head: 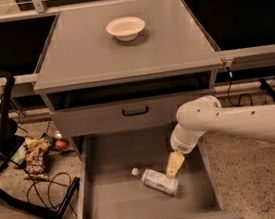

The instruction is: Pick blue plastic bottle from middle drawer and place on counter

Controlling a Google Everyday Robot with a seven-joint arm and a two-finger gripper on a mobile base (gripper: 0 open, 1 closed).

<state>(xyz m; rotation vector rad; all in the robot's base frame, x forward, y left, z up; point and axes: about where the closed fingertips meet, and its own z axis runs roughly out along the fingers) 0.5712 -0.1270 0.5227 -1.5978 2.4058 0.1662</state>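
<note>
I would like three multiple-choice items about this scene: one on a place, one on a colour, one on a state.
1. Where is the gripper? A) beside the chair B) in the open middle drawer, close to the blue plastic bottle C) at the top drawer's handle
2. What colour is the bowl on the counter? A) white B) blue C) black
3. How is the bottle? A) upright B) lifted C) lying on its side
Answers: 1 B, it hangs by the bottle's right end. 2 A, it looks white against the grey. 3 C, it rests flat on the drawer floor.

One bottle [156,179], one bowl [126,28], one tool [174,163] over the open drawer [120,207].
</note>
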